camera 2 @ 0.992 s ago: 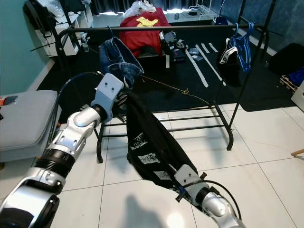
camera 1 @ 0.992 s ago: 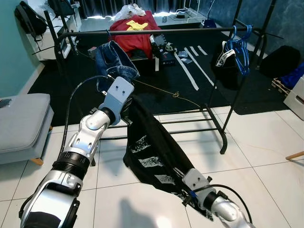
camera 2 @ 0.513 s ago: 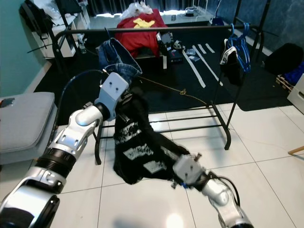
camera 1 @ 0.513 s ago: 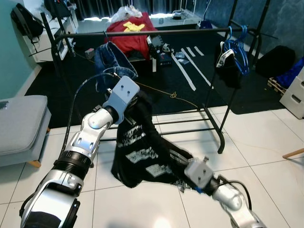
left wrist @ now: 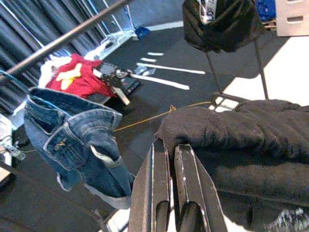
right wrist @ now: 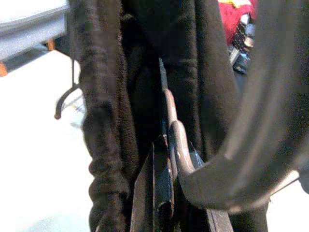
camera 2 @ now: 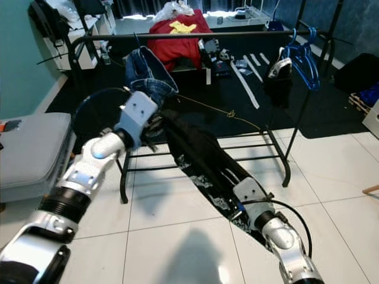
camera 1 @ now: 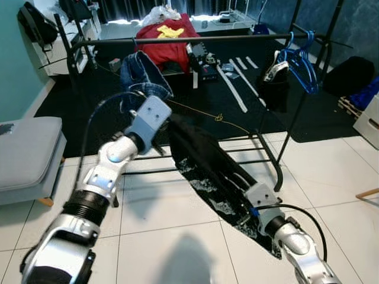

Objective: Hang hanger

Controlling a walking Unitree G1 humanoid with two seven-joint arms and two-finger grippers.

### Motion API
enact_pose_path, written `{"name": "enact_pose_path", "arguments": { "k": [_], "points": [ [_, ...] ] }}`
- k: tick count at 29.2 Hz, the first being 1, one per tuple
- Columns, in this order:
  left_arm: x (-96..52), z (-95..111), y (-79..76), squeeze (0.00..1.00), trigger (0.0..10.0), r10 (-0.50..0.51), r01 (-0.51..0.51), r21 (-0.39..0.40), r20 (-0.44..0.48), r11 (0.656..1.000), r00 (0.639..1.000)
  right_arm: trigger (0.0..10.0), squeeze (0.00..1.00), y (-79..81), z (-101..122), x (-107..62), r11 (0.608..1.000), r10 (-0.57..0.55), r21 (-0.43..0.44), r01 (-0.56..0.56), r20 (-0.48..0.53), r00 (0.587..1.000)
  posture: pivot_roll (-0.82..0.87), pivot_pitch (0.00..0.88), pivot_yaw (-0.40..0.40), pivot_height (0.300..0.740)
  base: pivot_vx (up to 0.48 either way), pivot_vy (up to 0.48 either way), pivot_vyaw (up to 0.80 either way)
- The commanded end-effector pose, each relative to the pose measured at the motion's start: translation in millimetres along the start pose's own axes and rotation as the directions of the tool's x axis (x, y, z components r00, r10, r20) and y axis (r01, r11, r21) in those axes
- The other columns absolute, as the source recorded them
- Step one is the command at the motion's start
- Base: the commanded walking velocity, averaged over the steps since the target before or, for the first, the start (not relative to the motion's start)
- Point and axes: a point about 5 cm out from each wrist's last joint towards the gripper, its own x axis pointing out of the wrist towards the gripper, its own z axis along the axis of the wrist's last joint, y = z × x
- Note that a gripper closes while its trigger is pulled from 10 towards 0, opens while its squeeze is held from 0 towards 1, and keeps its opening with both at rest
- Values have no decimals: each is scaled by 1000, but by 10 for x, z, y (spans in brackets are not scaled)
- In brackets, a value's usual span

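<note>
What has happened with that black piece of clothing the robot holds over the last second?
The black garment bunched up between the arms half a second ago; now it is stretched out again into a long diagonal strip, with the right gripper raised higher. The left gripper has kept its end up beside the jeans throughout. Both grippers have stayed shut on the cloth. The rack and the jeans have not moved; the blue hangers have swung and spread apart.

Bare rail [camera 1: 231, 38] runs open between the jeans [camera 1: 141, 74] at 11 o'clock and blue hangers [camera 1: 298, 56] at 1 o'clock; white floor tiles [camera 1: 154, 195] lie open at 6 o'clock
</note>
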Motion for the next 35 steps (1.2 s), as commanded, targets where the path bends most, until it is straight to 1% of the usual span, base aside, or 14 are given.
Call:
{"name": "enact_pose_path", "arguments": {
  "k": [1, 2, 4, 6, 9, 18, 19, 21, 24, 27, 28, 30, 33, 35],
  "points": [
    [-19, 130, 216, 0, 0, 84, -86, 33, 55, 996, 995, 0, 0, 57, -10, -37, 999, 35, 15, -35, 14, 999, 34, 87, 65, 740, 0, 0, 0],
    [-12, 128, 206, 0, 0, 81, -83, 35, 54, 996, 995, 0, 0, 125, 58, -30, 995, 94, 12, -95, 70, 993, 33, 86, 66, 740, 0, 0, 0],
    [-2, 116, 172, 0, 0, 65, -67, 40, 48, 997, 997, 0, 0, 221, 147, -28, 984, 178, -5, -179, 121, 976, 32, 86, 67, 740, 0, 0, 0],
    [-2, 116, 172, 0, 0, 65, -67, 40, 48, 997, 997, 0, 0, 221, 147, -28, 984, 178, -5, -179, 121, 976, 32, 86, 67, 740, 0, 0, 0],
    [5, 95, 97, 0, 0, 30, -31, 41, 38, 999, 999, 0, 0, 268, 192, -19, 973, 228, -44, -225, 131, 965, 32, 86, 68, 740, 0, 0, 0],
    [0, 62, 35, 0, 0, -5, 3, 45, 24, 999, 1000, 0, 0, 238, 259, 8, 977, 209, -78, -198, 163, 964, 34, 87, 67, 740, 0, 0, 0],
    [-10, 24, 8, 0, 0, -15, 15, 49, 10, 999, 1000, 0, 0, 185, 249, 17, 986, 161, -71, -152, 153, 975, 33, 87, 67, 740, 0, 0, 0],
    [-28, -23, -17, 0, 0, -22, 22, 56, -4, 998, 1000, 0, 0, 78, 163, 19, 998, 56, 0, -56, 92, 994, 32, 87, 68, 740, 0, 0, 0],
    [-37, -30, -6, 0, 0, -16, 17, 61, -6, 998, 1000, 0, 0, 25, 126, -4, 999, 7, 43, -11, 81, 997, 34, 88, 67, 740, 0, 0, 0],
    [-39, -33, 1, 0, 0, -16, 16, 63, -8, 998, 1000, 0, 0, 38, 150, -12, 999, 29, 39, -33, 105, 994, 33, 89, 68, 740, 0, 0, 0],
    [-40, -35, -1, 0, 0, -23, 24, 66, -11, 998, 1000, 0, 0, 61, 189, -16, 997, 56, 41, -62, 142, 988, 34, 88, 67, 740, 0, 0, 0],
    [-40, -35, -1, 0, 0, -23, 24, 66, -11, 998, 1000, 0, 0, 61, 189, -16, 997, 56, 41, -62, 142, 988, 34, 88, 67, 740, 0, 0, 0],
    [-34, -21, -66, 0, 0, -71, 72, 84, -5, 994, 997, 0, 0, 127, 308, -9, 990, 116, 47, -131, 237, 964, 33, 89, 68, 740, 0, 0, 0],
    [-29, -4, -111, 0, 0, -98, 98, 98, 3, 990, 995, 0, 0, 168, 338, 2, 984, 155, 46, -172, 255, 954, 32, 89, 68, 740, 0, 0, 0]
  ]
}}
